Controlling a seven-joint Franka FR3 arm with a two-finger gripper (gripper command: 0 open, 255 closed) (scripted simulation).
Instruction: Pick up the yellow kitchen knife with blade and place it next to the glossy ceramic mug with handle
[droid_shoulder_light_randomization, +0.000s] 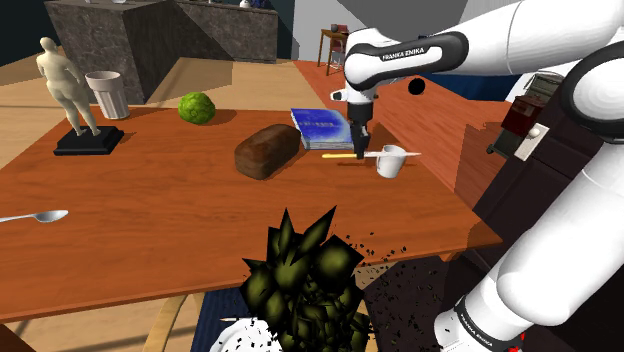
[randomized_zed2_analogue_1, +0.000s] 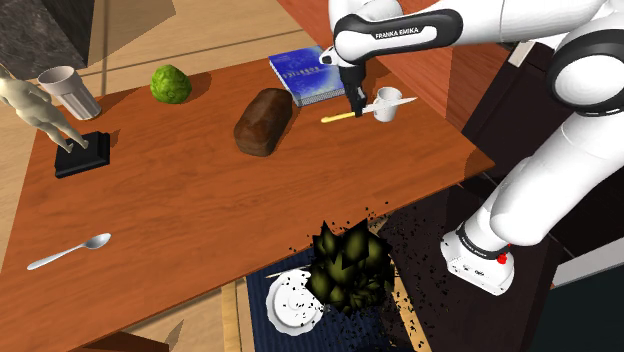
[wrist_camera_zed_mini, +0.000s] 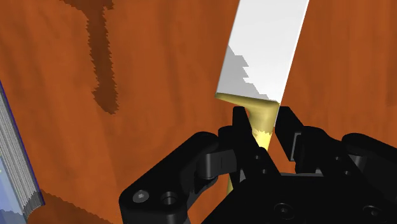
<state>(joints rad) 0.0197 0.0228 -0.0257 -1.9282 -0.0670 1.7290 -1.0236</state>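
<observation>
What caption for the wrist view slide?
Gripper clasping a yellow-handled knife by its handle, white blade pointing away over the tabletop.

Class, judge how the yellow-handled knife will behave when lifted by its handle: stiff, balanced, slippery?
Probably stiff: the knife has a flat, straight blade. Likely blade-heavy, since the gripper clasps the narrow yellow handle just behind the broad blade, so it may tilt. The smooth handle might slip or twist.

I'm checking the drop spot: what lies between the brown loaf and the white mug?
The knife, its yellow handle clasped by the gripper, lies between the loaf and the mug, as the shoulder view shows.
</observation>
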